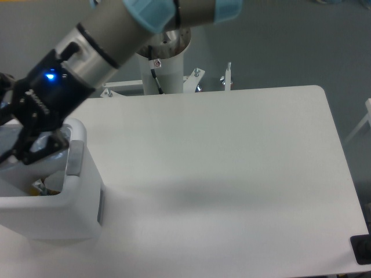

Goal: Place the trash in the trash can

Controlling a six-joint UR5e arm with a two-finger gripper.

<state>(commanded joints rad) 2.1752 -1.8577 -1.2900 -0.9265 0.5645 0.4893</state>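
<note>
A: Where is the trash?
B: Only a scrap of something crumpled, pale and yellowish [40,185], shows inside the boxy white plastic trash can [81,214], low against its inner wall. Whether that is the wrapper or the bottle I cannot tell; most of the inside is hidden.

A: And the trash can itself?
B: It stands at the left edge of the white table [232,174], upright, with a thick rounded rim and a grey tab [74,157] on the side facing the middle of the table.

A: What about the gripper?
B: The black gripper [36,145] hangs over the mouth of the trash can, fingers pointing off to the side, out of view. Whether they hold anything I cannot tell. A blue light glows on its body.

A: Anything else?
B: The arm's white pedestal [165,63] rises behind the far edge of the table.
</note>
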